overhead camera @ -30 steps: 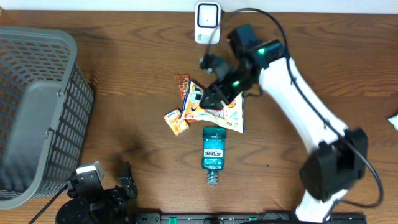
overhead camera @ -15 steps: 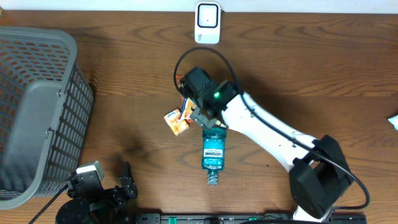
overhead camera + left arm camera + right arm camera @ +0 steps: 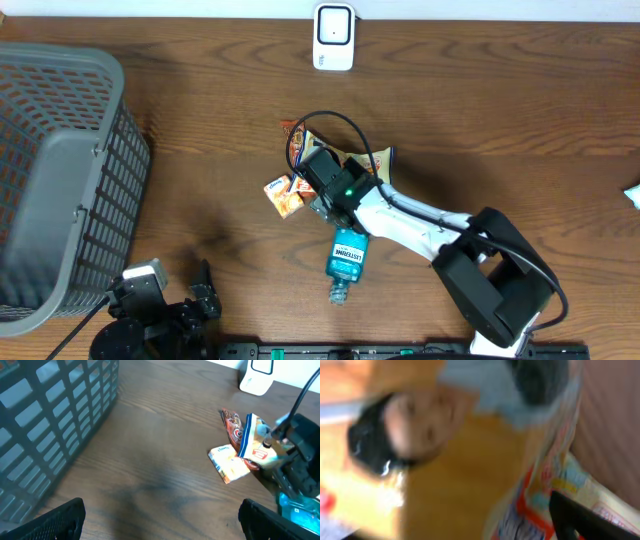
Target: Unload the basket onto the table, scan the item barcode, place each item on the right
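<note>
Lying flat, mouthwash bottle (image 3: 345,262) of blue liquid, grey basket (image 3: 120,190) left

A basket (image 3: 60,170) stands at the left of the table (image 3: 200,100), and the scanner (image 3: 333,36) sits at its far edge. At centre, 2 snack packets (image 3: 296,140) lie behind a mouthwash bottle (image 3: 346,260), with a carton (image 3: 284,196) to their left.

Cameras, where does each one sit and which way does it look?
Overhead: above the table, looking straight down; the right arm reaches over the snack bag.
Left wrist: low, looking across the table; its open fingers show.
Right wrist: very close to the bag, blurry; one finger shows.
Shared: overhead and left wrist both see the orange box.
</note>
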Controlling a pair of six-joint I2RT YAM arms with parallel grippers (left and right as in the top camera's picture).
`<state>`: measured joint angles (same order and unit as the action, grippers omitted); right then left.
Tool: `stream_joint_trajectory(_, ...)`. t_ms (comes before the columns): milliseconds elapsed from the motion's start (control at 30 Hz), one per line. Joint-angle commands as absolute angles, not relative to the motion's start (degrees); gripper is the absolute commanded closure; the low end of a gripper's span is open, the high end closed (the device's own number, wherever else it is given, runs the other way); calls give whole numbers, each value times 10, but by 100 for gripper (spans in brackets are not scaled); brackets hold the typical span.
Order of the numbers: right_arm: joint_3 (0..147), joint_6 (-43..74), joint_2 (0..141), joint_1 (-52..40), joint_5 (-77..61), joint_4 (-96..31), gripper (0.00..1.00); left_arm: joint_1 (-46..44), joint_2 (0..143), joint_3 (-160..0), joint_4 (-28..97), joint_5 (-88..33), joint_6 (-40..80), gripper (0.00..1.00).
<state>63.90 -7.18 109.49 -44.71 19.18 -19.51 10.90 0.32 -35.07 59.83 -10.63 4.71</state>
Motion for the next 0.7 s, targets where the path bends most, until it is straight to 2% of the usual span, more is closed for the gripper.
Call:
stream_joint_trajectory(0,622,-80,1141,-428,221,-184,26,112,2,-349,598,-111,50,2)
stream_joint_trajectory(67,622,-80,1163,-416,194,-188,32,112,2,-349,598,-112,50,2)
stream_joint_trajectory(100,622,-80,1173,-409,178,-192,39,112,2,-349,598,-111,51,2)
stream_joint_trajectory(133,622,-79,1178,-403,167,-200,60,112,2,-349,598,-112,51,2)
stream_joint_trajectory(200,623,-67,1181,-396,155,-218,89,112,2,-349,598,-112,51,2)
stream_joint_trajectory(233,625,-57,1178,-393,155,-228,96,112,2,-349,598,-112,51,2)
stream_joint_trajectory(267,631,-50,1174,-392,155,-239,99,112,2,-349,598,-112,50,2)
stream_joint_trajectory(433,722,-46,1126,-377,58,-358,99,112,2,-349,598,-112,51,2)
stream_joint_trajectory(567,847,-103,1085,-331,-190,-502,99,112,2,-349,598,-112,51,2)
stream_joint_trajectory(667,893,-139,1080,-280,-364,-565,99,112,2,-349,598,-112,51,2)
